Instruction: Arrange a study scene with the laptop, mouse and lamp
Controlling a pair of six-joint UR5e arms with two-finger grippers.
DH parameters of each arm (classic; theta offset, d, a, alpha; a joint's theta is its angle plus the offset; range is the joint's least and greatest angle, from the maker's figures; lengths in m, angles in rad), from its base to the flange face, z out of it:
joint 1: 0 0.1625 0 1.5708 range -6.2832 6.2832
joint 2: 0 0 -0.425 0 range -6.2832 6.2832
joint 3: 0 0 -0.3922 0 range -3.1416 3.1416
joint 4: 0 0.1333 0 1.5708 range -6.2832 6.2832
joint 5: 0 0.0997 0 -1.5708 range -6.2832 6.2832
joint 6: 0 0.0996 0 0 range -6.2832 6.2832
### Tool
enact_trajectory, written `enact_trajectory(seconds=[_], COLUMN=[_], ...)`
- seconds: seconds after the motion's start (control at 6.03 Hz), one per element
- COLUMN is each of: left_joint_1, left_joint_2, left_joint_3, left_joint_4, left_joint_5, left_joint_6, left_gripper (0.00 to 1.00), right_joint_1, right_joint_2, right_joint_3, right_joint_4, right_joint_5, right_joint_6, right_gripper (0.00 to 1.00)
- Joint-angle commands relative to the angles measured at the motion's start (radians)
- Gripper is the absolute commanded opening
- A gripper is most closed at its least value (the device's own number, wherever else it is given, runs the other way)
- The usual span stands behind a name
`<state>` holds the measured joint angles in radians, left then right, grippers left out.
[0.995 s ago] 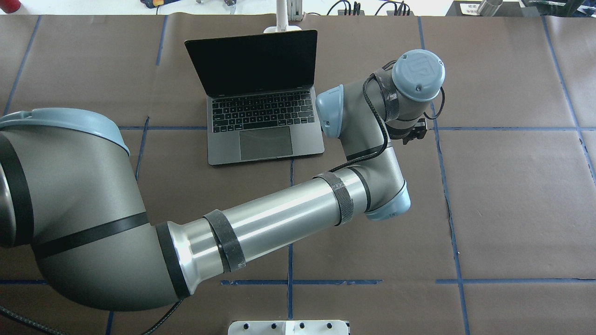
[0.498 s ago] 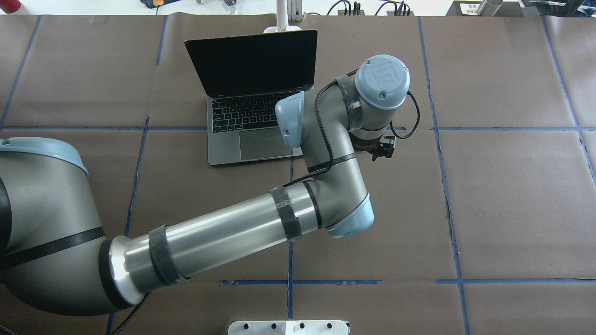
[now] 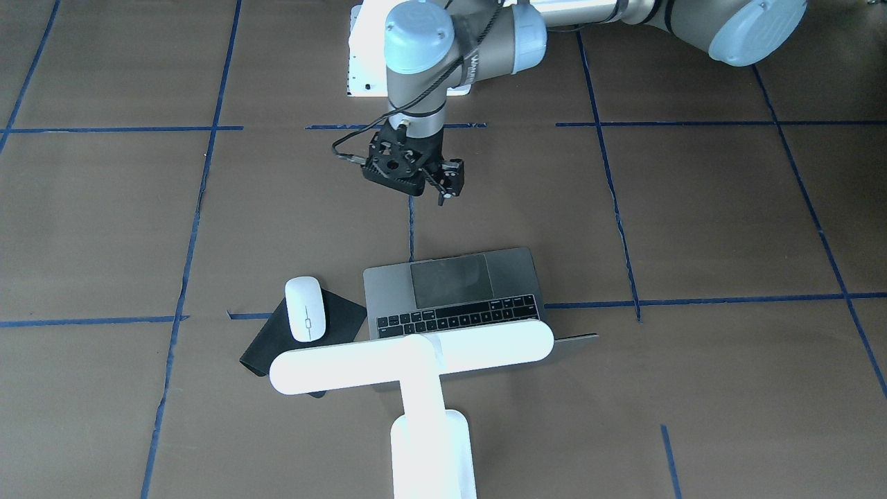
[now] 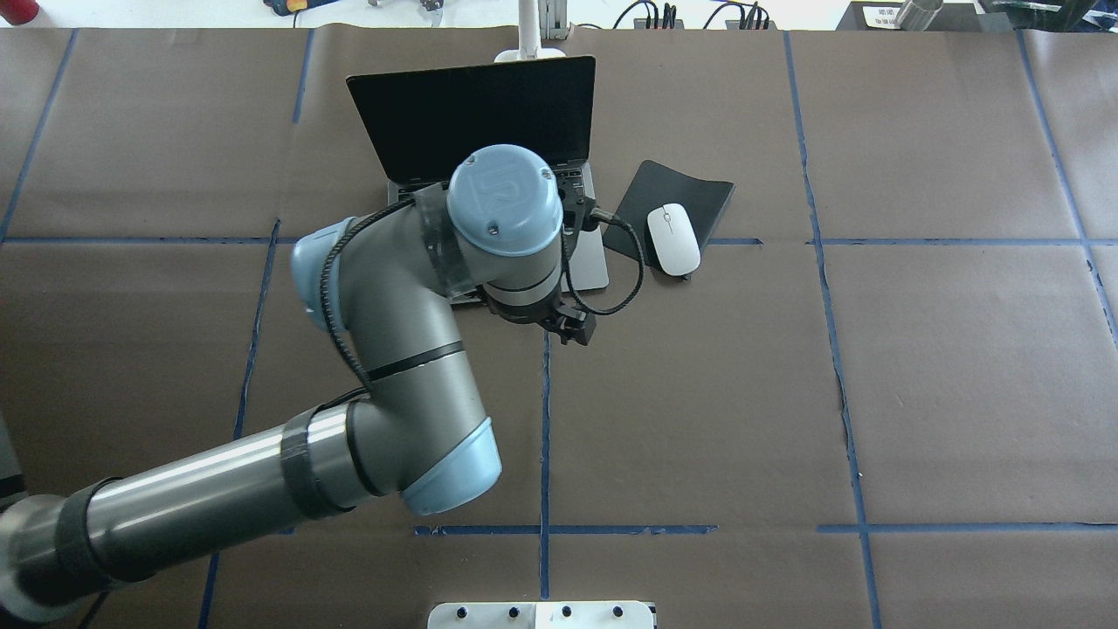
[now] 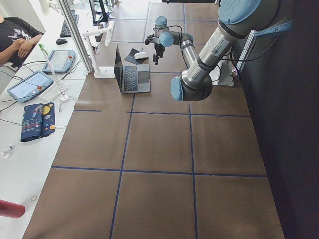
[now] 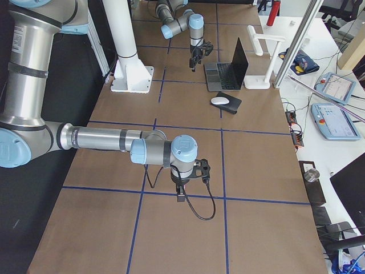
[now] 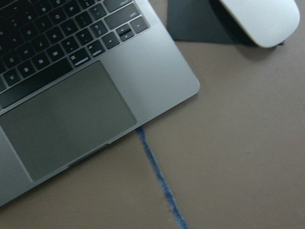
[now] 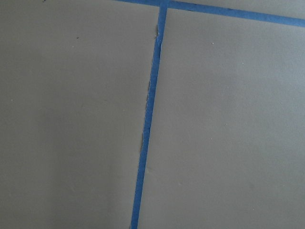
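Note:
The grey laptop [image 4: 472,114] stands open at the table's far middle, its trackpad showing in the left wrist view [image 7: 66,119]. The white mouse [image 4: 672,238] lies on a black mat [image 4: 694,188] just right of the laptop; in the front view it [image 3: 305,308] is left of the laptop [image 3: 457,291]. The white lamp [image 3: 409,360] stands behind the laptop, its bar head over the screen. My left gripper [image 4: 572,328] hangs empty over bare table in front of the laptop's near right corner; it is open. My right gripper [image 6: 181,197] hovers over bare table far from these; it is open.
A white bolted pedestal [image 4: 541,614] sits at the near table edge. Blue tape lines cross the brown table cover. A side desk with tablets [image 5: 60,59] and a seated person [image 5: 17,42] lies beyond the far edge.
My left arm has swung left and back toward me, from over the mouse's spot to in front of the laptop. The mouse and mat, hidden under the arm before, now show.

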<state>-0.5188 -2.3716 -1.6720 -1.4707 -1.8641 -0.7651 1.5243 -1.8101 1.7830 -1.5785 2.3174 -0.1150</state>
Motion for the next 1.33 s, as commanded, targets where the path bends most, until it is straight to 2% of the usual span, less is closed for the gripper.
enact_trajectory(seconds=[0.0,0.33,0.5,0.83,1.16], left_joint_1=[-0.068,-0.217,-0.304,-0.569,-0.737], left_joint_2=[0.266,0.493,0.603,0.820,0.981], left_joint_3=[-0.258,-0.389,-0.425,-0.437,-0.433], left_joint_4=[0.007,0.007,0.003,0.004,-0.006], left_joint_5=[-0.012,-0.160,-0.214,-0.379,-0.389], left_joint_6=[0.180,0.375,0.430,0.600,0.644], left_gripper=[0.99,0.99,0.99,1.00,1.00], right_joint_1=[-0.001,0.000,0.000,0.000,0.000], right_joint_2=[0.000,0.000,0.000,-0.002,-0.002], right_joint_3=[0.000,0.000,0.003,0.007,0.007], right_joint_4=[0.000,0.002,0.002,0.000,0.000], right_joint_5=[-0.001,-0.001,-0.001,0.000,0.000], right_joint_6=[0.000,0.000,-0.006,-0.035,-0.035], right_gripper=[1.00,1.00,1.00,1.00,1.00])
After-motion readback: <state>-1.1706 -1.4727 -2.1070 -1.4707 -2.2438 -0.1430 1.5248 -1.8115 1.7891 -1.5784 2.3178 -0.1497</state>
